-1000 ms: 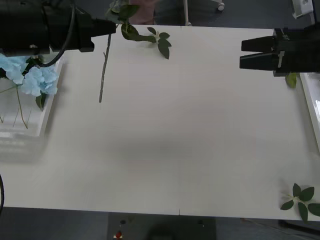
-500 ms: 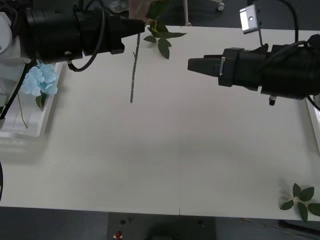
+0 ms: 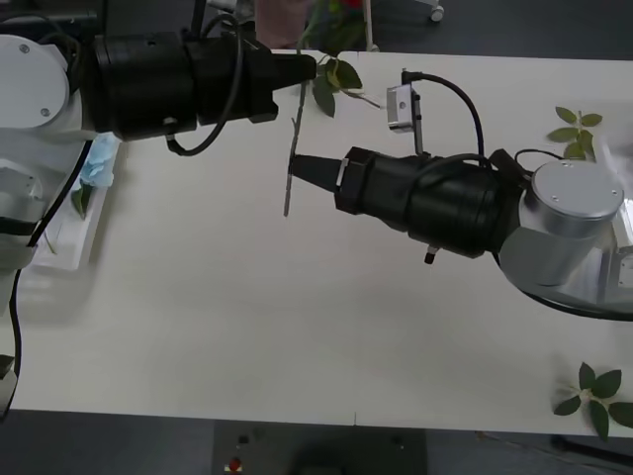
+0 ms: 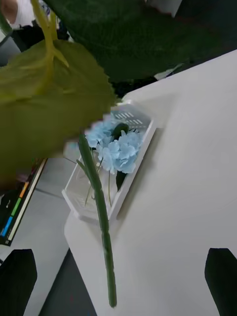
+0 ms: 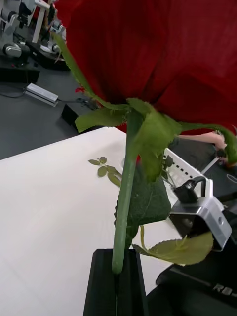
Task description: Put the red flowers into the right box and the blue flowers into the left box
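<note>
**A:** Where's the flower you're working on?

**B:** You have a red rose (image 5: pixel 148 54) pinched by its green stem (image 3: pixel 291 163) in the left gripper (image 3: pixel 309 67), at about 12 o'clock on the table (image 3: pixel 297 327). The black fingers are shut tight on the stem, bloom up and close to the left wrist camera, and the stem's lower end hangs free above the tabletop.

**A:** And the right arm?

**B:** Your right gripper (image 3: pixel 297 168) points toward 9 o'clock, its tip right beside the hanging stem. In the right wrist view its fingers (image 4: pixel 17 276) stand wide apart with the stem between them, holding nothing.

**A:** So which step is this?

**B:** It looks to me like a handover. The rose belongs in the right box (image 3: pixel 625 267), whose edge shows at 3 o'clock, well apart from the left arm. Your next move, as I judge it, is to close the right fingers squarely on the stem, then let the left ones go, then carry the rose to 3 o'clock.

**A:** The blue ones?

**B:** Blue flowers (image 4: pixel 116 145) already lie in the left box (image 4: pixel 138 116) at 9 o'clock. Loose leaf sprigs (image 3: pixel 596 394) lie at 5 and 1 o'clock.

**A:** Any writing?

**B:** White letters on the arm (image 5: pixel 222 288) in the left wrist view, seemingly "RB"; I can't read more.
</note>
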Motion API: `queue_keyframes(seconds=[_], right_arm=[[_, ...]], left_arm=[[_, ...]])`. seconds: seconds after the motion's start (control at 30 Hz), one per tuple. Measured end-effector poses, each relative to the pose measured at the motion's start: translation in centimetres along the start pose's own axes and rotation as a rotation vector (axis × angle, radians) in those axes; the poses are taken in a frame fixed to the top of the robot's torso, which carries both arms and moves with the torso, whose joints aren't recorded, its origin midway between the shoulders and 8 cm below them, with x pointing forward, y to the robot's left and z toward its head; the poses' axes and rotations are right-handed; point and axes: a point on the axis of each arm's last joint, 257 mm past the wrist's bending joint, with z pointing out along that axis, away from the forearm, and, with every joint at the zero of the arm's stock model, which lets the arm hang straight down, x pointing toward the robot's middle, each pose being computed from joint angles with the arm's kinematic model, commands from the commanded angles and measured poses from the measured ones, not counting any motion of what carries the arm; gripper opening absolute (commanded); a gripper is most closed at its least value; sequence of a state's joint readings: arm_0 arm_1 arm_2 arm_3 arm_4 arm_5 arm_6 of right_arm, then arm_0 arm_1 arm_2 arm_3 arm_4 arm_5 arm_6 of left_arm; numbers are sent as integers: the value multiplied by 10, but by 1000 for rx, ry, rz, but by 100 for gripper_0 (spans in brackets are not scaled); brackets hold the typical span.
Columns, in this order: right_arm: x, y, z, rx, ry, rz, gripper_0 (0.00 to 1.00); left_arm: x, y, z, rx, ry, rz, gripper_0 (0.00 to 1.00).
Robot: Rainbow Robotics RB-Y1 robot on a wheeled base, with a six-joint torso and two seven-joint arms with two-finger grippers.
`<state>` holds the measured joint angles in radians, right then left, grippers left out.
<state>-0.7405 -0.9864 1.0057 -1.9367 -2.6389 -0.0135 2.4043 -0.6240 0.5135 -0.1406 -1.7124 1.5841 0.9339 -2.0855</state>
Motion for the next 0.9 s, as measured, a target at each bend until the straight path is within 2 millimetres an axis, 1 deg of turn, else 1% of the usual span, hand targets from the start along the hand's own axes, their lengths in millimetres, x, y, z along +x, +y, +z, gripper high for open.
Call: queue_keyframes(seconds=[0.07,0.17,0.33,0.37,0.4,0.43,0.47,0.9], right_arm=[[1,5,7,-8,-13,17,100],[4,8,18,-16,-25,42,100],[9,5,34,-19,-34,75,100],[10,4,37,-19,-36,80,98],[11,2,39,-16,-37,86,63],[12,1,41,-14,-39,90,42],[12,0,43,-13,-40,93,0],[13,-2,44,-9,-42,93,0]], left_arm=[[0,-1,2,1,-2,0,0],[0,-1,2,2,-2,-1,0],[0,-1,2,2,-2,-1,0],[0,-1,2,2,-2,-1,0],[0,-1,2,2,-2,-1,0],[0,-1,2,2,-2,-1,0],[0,-1,2,2,-2,-1,0],[0,-1,2,2,-2,-1,0]])
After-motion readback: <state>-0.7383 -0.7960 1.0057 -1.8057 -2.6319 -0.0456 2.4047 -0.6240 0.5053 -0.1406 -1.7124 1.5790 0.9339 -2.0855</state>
